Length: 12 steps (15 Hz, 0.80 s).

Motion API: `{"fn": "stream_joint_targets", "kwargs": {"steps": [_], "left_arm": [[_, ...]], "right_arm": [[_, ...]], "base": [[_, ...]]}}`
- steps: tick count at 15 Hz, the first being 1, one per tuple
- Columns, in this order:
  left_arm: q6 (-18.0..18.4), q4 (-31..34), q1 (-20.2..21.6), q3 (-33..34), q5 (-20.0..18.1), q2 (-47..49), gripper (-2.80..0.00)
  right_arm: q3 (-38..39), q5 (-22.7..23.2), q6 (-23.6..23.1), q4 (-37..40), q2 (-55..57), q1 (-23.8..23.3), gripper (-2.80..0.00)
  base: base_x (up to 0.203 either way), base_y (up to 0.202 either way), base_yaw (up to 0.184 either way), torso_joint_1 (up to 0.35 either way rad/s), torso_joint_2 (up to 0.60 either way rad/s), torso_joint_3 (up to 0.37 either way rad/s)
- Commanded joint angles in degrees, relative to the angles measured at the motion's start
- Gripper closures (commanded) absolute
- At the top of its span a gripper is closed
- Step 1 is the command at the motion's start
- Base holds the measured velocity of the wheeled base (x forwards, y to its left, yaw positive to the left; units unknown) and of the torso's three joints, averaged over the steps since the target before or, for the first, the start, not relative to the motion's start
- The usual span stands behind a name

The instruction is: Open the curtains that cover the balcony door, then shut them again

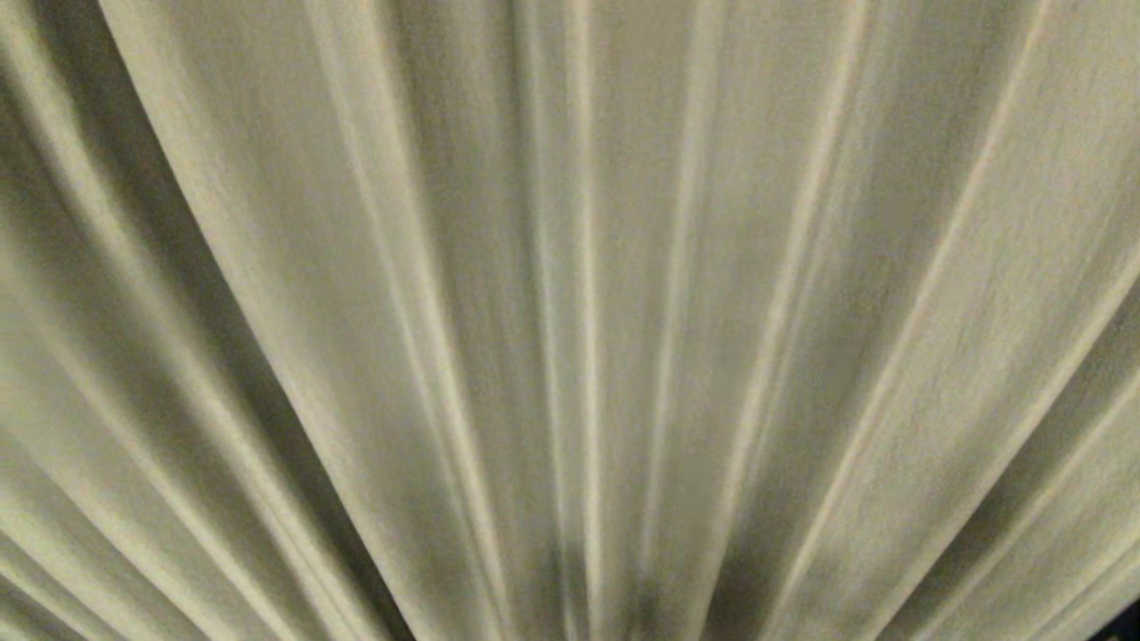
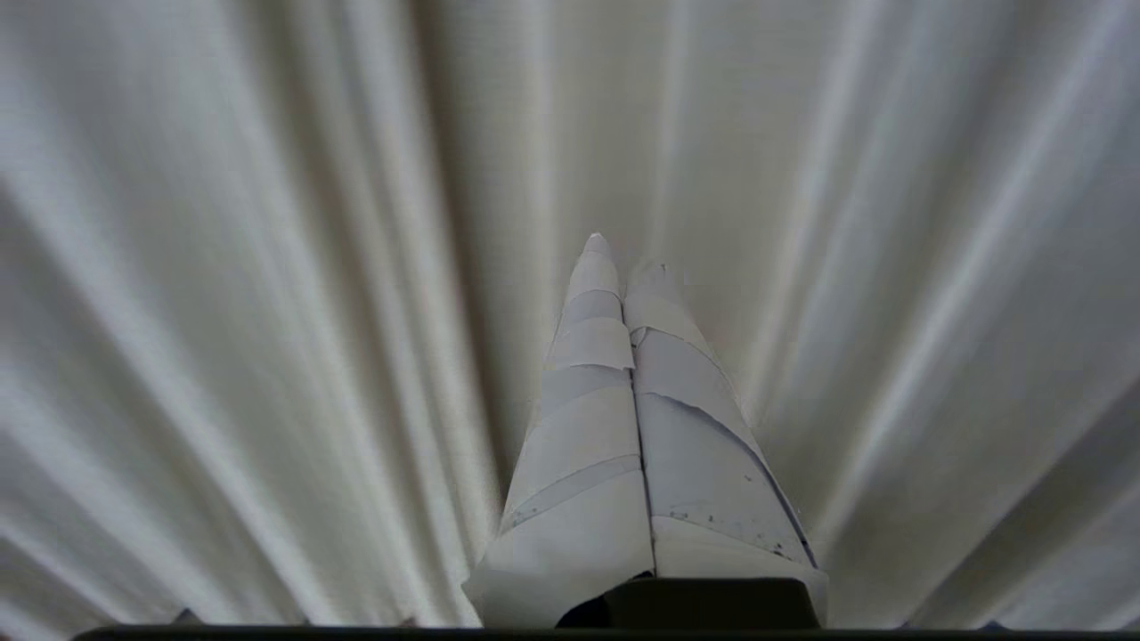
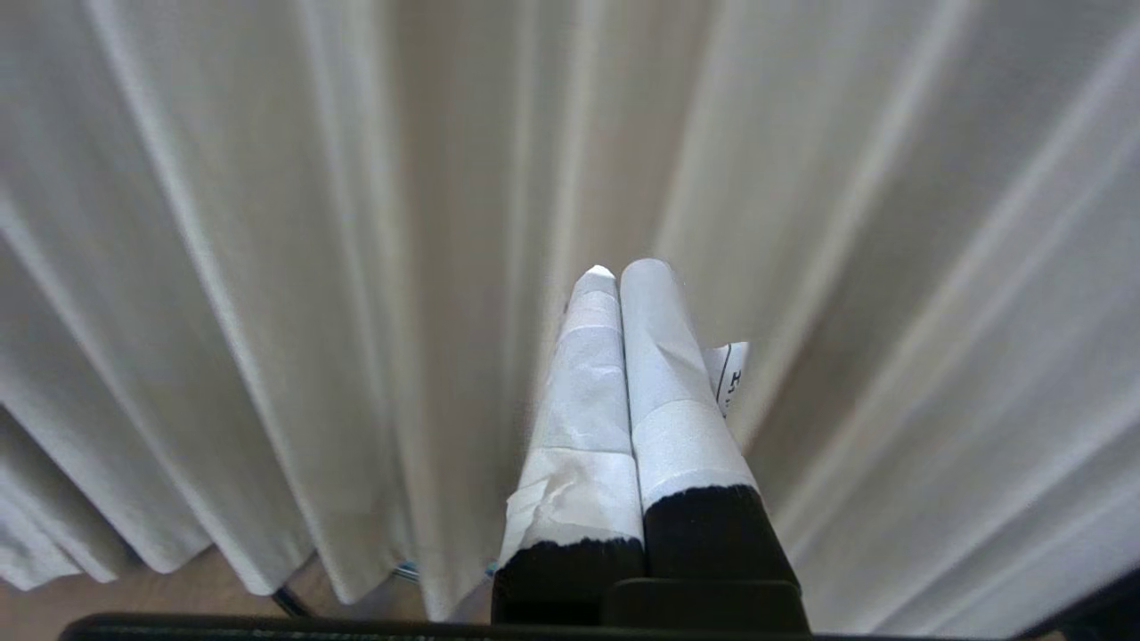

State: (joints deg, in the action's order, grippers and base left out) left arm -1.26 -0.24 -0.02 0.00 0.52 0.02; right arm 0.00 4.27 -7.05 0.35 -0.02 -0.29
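Thick cream-beige curtains [image 1: 570,294] hang in deep pleats right in front of me and fill the whole head view. The same curtains [image 2: 267,267] fill the left wrist view, where my left gripper [image 2: 628,263] is shut, its white-taped fingers pressed together with nothing between them, pointing at the fabric. My right gripper [image 3: 623,271] is also shut and empty, facing the curtains [image 3: 267,249] near their lower hem. The balcony door is hidden behind the fabric. Neither arm shows in the head view.
A strip of brown floor [image 3: 53,610] shows under the curtain hem in the right wrist view, with a thin dark metal piece [image 3: 289,601] beside it.
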Motion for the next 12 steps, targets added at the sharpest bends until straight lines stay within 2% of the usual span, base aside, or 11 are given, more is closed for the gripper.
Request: {"fn": "stream_joint_targets", "kwargs": {"steps": [1, 12], "left_arm": [[-0.02, -0.03, -0.01, 0.00, 0.00, -0.02, 0.00], [-0.06, -0.03, -0.06, 0.00, 0.00, -0.02, 0.00]], "right_arm": [[0.00, 0.04, -0.07, 0.00, 0.02, 0.02, 0.00], [0.00, 0.04, -0.07, 0.00, 0.02, 0.03, 0.00]], "base": [[0.000, 0.193, 0.000, 0.002, 0.00, 0.005], [0.000, 0.186, -0.001, 0.004, 0.00, 0.003]]}}
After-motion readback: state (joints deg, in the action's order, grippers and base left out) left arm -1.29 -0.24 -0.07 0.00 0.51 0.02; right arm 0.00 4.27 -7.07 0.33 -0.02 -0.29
